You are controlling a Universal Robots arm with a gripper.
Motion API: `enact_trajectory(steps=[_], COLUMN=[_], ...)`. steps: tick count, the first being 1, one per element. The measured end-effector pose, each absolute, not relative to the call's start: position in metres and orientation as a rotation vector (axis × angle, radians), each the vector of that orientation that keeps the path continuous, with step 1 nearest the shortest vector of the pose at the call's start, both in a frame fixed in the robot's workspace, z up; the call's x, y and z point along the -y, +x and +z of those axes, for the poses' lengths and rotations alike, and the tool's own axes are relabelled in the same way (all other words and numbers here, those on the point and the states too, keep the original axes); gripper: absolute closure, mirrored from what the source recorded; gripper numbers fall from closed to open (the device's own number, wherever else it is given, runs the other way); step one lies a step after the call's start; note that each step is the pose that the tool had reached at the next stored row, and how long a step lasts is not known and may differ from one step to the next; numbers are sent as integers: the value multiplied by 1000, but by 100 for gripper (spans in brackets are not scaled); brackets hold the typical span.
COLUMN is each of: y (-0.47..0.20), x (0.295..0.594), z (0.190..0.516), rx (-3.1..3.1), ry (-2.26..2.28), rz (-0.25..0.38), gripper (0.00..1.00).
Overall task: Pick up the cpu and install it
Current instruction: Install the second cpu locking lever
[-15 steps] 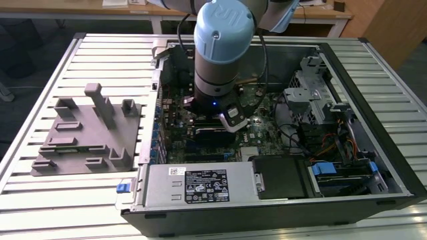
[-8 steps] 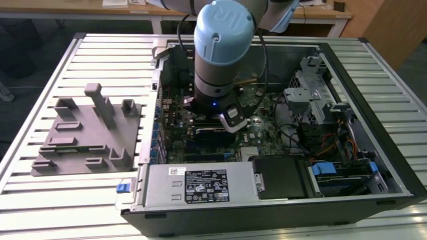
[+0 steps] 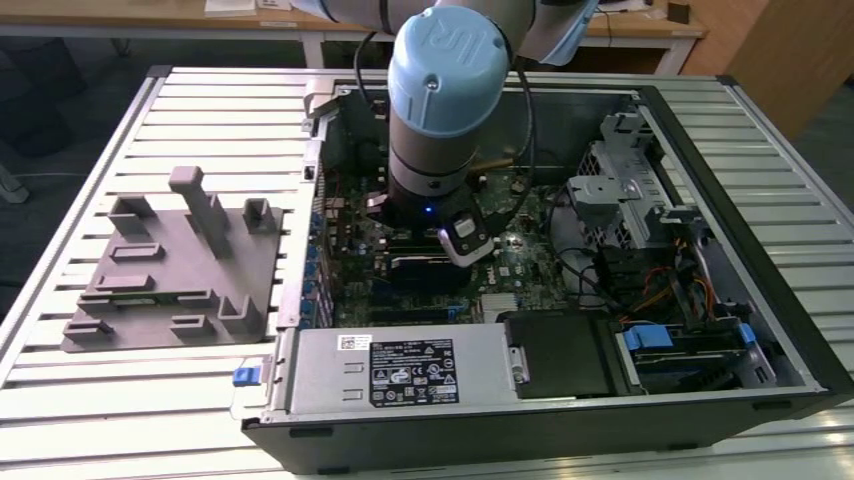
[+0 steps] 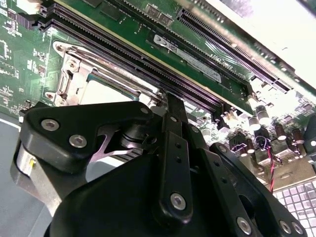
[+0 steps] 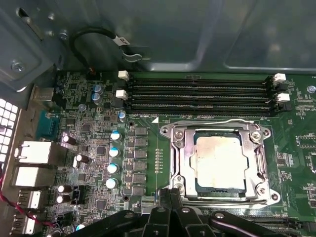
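The arm stands inside the open black metal computer case [image 3: 747, 250], at centre of the exterior view, w/ its black end effector [image 5: 170, 210] low over the green motherboard [image 5: 98, 148].

The cpu [image 5: 220, 162], a small flat square chip w/ pale silver top plate, lies in the square metal socket w/ frame and screws [image 5: 173, 163], right of centre in the first wrist view. It looks flat and seated, the edges parallel to the frame. In the second wrist view the same cpu [image 4: 106, 94] shows at upper left, just behind the black linkage.

The end effector holds nothing that I can see. The tips sit at the lower edge of the first wrist view, just beside the socket's near side; its gap is closed.

My judgement: the placing part looks done, the chip is no more in the grey plastic tray w/ upright blocks [image 3: 174, 270] on the slatted metal worktop [image 3: 80, 180], left in the exterior view. To do this step well, keep any motion straight and vertical, no side drag over the chip, and stay clear of the long black memory slots [image 5: 197, 96] behind the socket.
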State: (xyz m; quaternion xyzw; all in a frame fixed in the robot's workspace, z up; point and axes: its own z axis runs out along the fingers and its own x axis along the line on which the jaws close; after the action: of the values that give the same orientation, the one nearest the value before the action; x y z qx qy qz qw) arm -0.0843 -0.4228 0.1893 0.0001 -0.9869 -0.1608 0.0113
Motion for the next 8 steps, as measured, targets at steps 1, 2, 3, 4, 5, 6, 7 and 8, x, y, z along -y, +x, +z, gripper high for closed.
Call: enact_trajectory(steps=[1, 2, 3, 4, 5, 6, 7, 8], y=[-84, -85, -85, -85, -86, -86, -86, -86], x=[423, 423, 423, 423, 423, 422, 422, 422], z=[189, 189, 189, 189, 189, 188, 188, 188], rx=[3078, 3078, 3078, 3077, 3077, 3077, 3076, 3076], ry=[1, 1, 1, 2, 2, 3, 3, 4], rz=[-503, -504, -506, -507, -508, -510, -512, -513], gripper=[89, 89, 89, 89, 89, 89, 89, 89])
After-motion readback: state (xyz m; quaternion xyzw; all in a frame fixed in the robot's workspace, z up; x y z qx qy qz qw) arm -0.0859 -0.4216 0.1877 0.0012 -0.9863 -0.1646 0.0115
